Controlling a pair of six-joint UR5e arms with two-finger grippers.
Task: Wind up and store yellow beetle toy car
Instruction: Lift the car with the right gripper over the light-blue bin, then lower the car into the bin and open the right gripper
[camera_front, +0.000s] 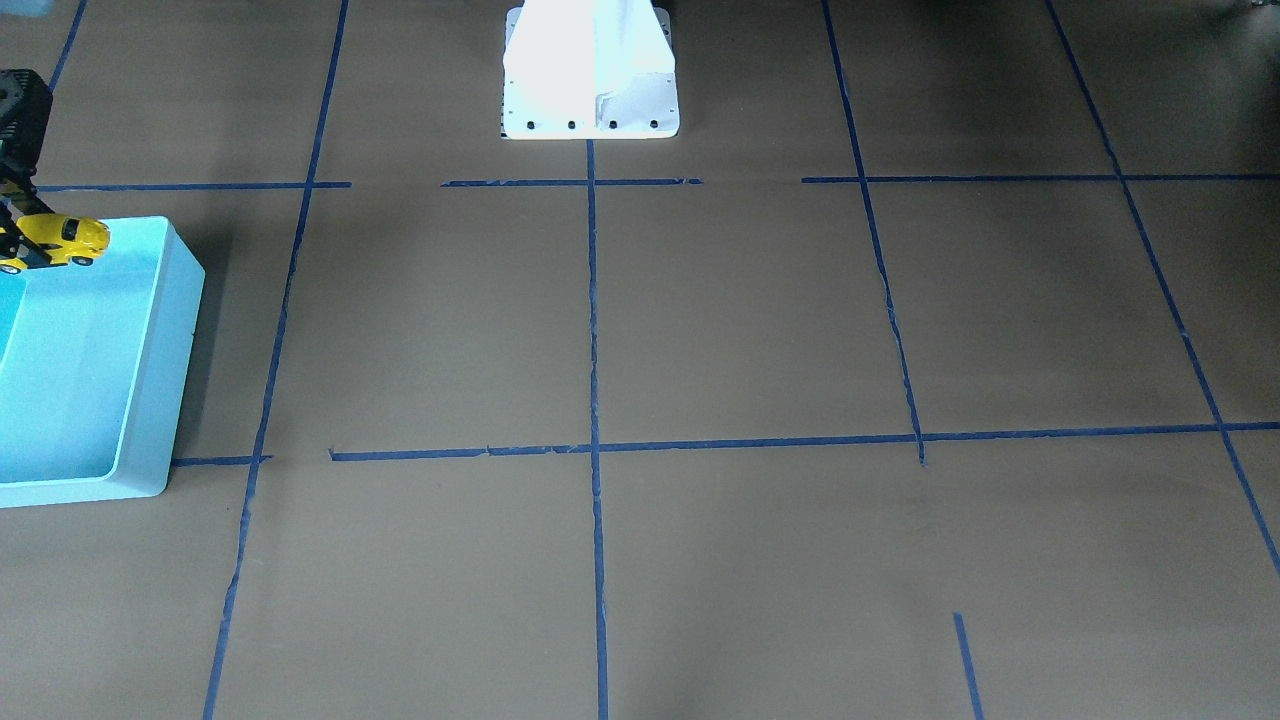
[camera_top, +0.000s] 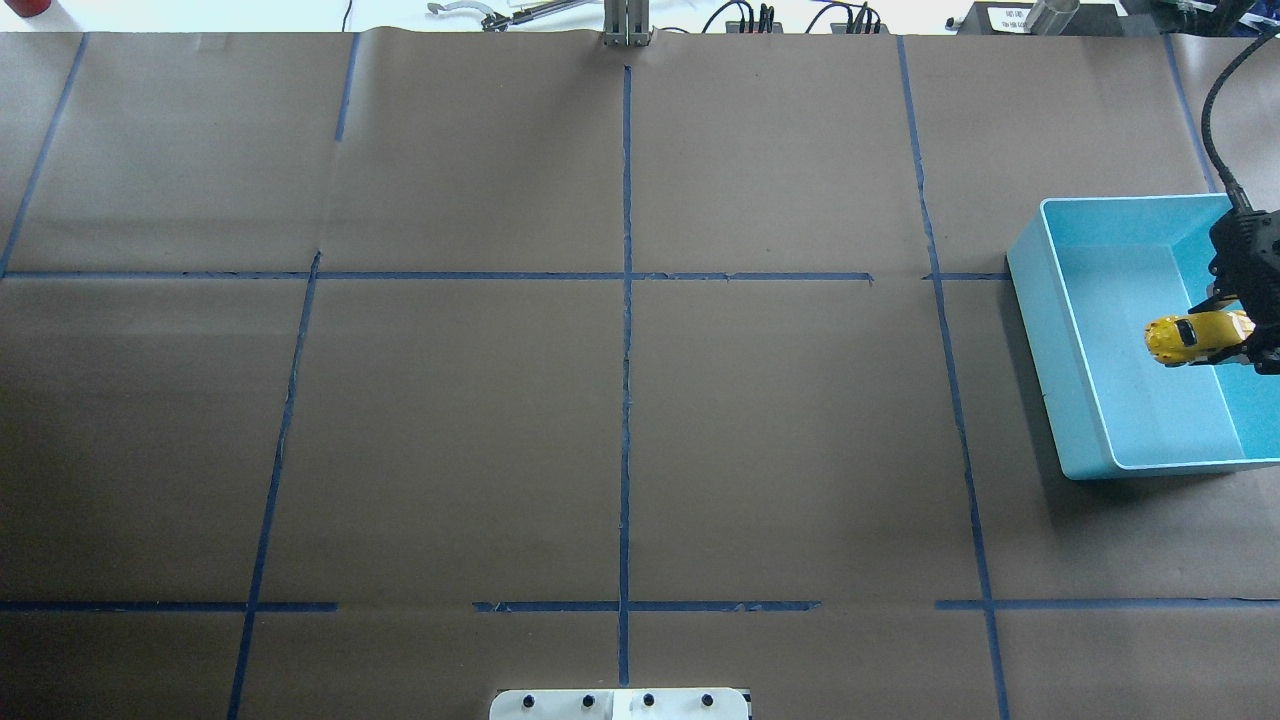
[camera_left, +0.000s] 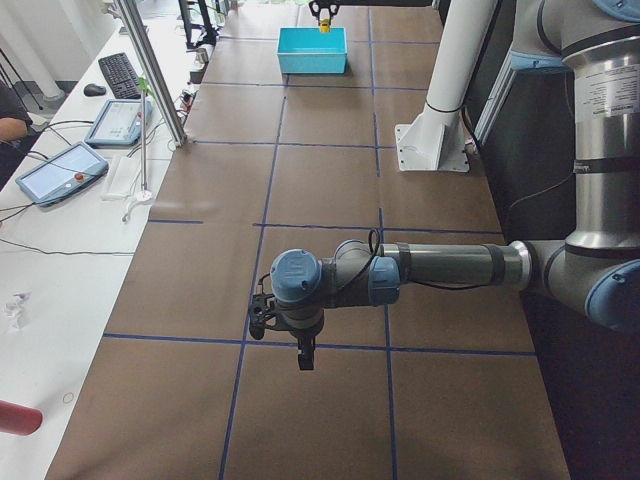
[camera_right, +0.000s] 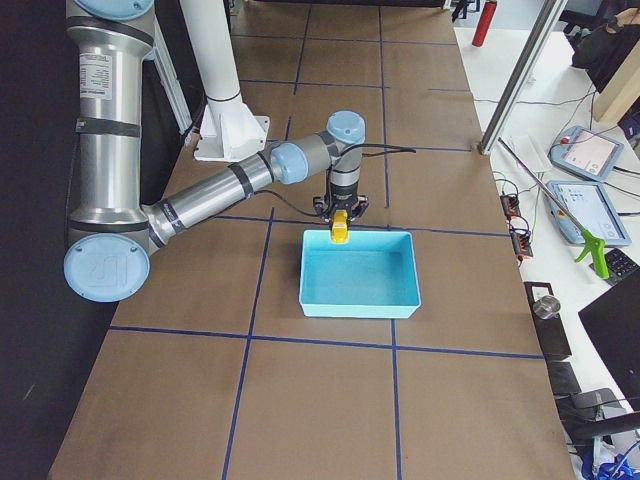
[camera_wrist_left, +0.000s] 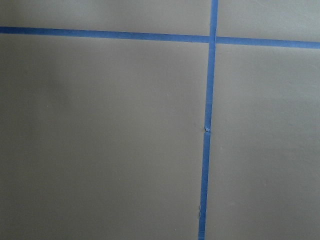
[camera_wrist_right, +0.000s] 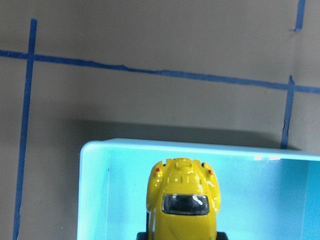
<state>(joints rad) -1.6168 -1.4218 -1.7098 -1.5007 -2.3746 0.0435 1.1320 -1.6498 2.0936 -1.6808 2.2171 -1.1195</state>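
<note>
Right hand (camera_top: 1232, 338) is closed on the yellow beetle toy car (camera_top: 1180, 338) above the light blue bin (camera_top: 1065, 380), seen overhead. Its wrist view shows the car inside the rim, so it should be lowered near the floor before release. Side-on, whether the left hand (camera_left: 303, 358) is open cannot be told.

The setting is a robotics lab. The table (camera_top: 450, 430) beneath the right gripper (camera_right: 340, 222) is papered brown and gridded with blue tape (camera_top: 627, 400), and a white arm pedestal (camera_right: 232, 130) is bolted down near it. Beyond the gripper, past an aluminium frame post (camera_right: 515, 75), a white side bench (camera_right: 560, 110) carries control tablets (camera_right: 592, 152) and a keyboard (camera_left: 125, 72).
</note>
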